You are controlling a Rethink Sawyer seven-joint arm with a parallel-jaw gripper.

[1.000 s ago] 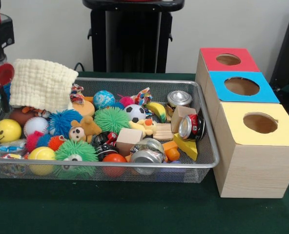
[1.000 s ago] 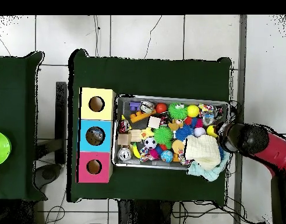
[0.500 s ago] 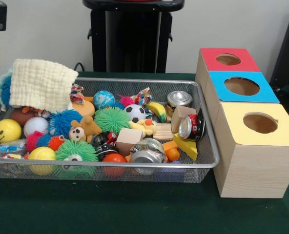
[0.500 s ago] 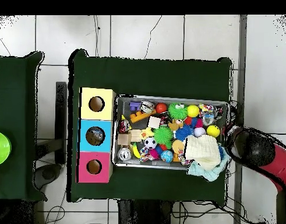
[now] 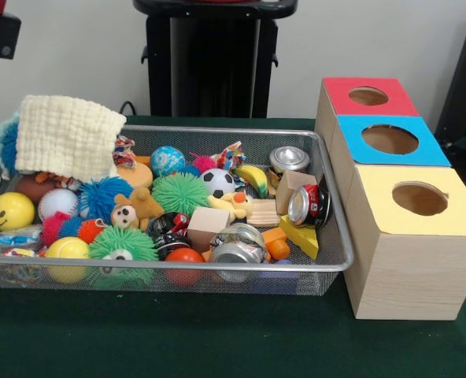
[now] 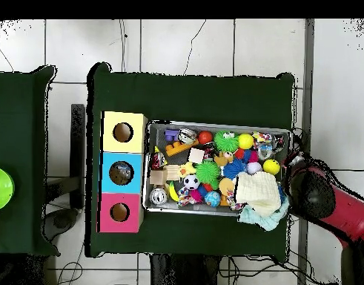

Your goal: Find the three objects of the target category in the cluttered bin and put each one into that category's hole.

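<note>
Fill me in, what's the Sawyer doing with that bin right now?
Nothing is being handled. The arm sits off the end of the wire bin where the cream cloth is draped, and its gripper can't be made out. The bin is full of balls, fuzzy toys, wooden blocks and cans, such as the red can. The red box, blue box and yellow box stand in a row beside it.

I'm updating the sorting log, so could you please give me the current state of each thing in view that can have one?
Wire bin: full of clutter.
Cream cloth: draped over the bin's end.
Red-topped box: hole open.
Blue-topped box: hole open.
Yellow-topped box: hole open.
Red can: lying on its side.
Arm: beside the bin's cloth end; gripper state unclear.
</note>
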